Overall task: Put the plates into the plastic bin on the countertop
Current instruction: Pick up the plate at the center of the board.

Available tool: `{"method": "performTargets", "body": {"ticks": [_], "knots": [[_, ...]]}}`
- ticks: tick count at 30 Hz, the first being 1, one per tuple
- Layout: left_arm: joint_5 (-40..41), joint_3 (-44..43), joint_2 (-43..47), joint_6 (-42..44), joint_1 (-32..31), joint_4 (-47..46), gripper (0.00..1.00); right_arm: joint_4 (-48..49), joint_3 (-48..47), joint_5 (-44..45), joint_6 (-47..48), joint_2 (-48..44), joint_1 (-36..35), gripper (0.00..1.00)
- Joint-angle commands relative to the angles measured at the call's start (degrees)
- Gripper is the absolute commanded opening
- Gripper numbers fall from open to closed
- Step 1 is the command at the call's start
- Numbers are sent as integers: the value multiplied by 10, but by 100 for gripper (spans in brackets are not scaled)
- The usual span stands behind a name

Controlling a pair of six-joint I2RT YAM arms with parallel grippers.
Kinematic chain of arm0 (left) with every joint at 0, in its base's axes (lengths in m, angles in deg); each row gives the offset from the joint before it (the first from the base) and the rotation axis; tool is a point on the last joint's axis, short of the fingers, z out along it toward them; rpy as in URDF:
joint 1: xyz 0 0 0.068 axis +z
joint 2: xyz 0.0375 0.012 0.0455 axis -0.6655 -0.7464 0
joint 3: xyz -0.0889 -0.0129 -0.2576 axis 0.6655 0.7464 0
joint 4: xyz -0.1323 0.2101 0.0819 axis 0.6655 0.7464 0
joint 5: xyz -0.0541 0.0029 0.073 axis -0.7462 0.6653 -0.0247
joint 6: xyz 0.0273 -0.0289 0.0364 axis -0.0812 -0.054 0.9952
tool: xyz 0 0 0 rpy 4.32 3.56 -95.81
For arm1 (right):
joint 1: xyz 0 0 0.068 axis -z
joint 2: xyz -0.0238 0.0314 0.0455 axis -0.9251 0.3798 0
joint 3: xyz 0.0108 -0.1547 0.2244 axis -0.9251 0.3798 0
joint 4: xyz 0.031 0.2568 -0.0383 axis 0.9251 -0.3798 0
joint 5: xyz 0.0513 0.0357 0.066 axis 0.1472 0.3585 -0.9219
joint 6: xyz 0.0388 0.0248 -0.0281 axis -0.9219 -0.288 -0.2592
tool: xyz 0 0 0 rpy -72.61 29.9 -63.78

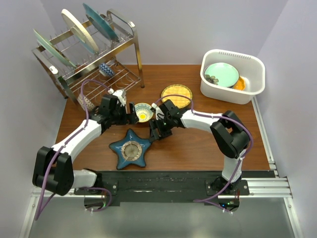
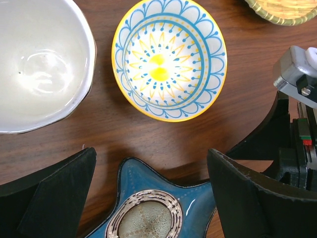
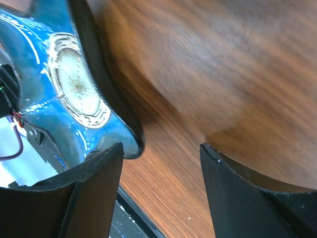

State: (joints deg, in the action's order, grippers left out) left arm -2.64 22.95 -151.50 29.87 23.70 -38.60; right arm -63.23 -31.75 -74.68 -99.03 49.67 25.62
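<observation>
The plastic bin [image 1: 246,92] is white, with rounded corners and slots in its rim. It stands on the countertop [image 1: 208,144], a reddish-brown wood-grain surface, at the far right. Inside the bin a mint green plate [image 1: 223,73] lies a little tilted, and an orange plate [image 1: 240,84] shows only one edge beside it. Near the bin, to its left, a round yellow-brown patterned plate [image 1: 176,94] lies flat. Further left of the bin and nearer to the front, the dark-blue star-shaped plate [image 1: 131,149] lies flat, face up, with a round grey-brown centre. Well left of the bin, at the back, a green plate [image 1: 52,48], a beige plate [image 1: 79,30] and a teal plate [image 1: 100,22] stand on edge, leaning.
</observation>
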Motion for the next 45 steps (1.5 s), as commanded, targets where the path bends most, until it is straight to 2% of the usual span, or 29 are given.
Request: {"method": "performTargets", "body": {"ticks": [1,12,22,28,29,31,32,40,45], "knots": [[-26,-22,-22,4,4,-25,98,27,13,-21,-18,-23,-7,66],[-56,-50,-66,10,3,-44,98,78,24,-25,-58,0,-15,61],[-46,-33,-51,8,4,-42,98,19,-25,-19,-49,34,-25,42],[-33,-22,-28,1,4,-37,98,8,-41,-13,-44,51,-31,24],[-30,-21,-25,1,4,-32,98,2,-44,-10,-41,55,-32,14],[-20,-17,-13,0,4,-27,98,-3,-49,-11,-38,59,-32,8],[-16,-14,-8,-1,4,-23,98,-12,-52,-10,-31,60,-32,0],[25,-6,28,5,8,7,98,-34,-59,-35,-14,79,-32,0],[16,-8,17,5,11,-5,98,-29,-41,-39,-11,57,-32,0]]}}
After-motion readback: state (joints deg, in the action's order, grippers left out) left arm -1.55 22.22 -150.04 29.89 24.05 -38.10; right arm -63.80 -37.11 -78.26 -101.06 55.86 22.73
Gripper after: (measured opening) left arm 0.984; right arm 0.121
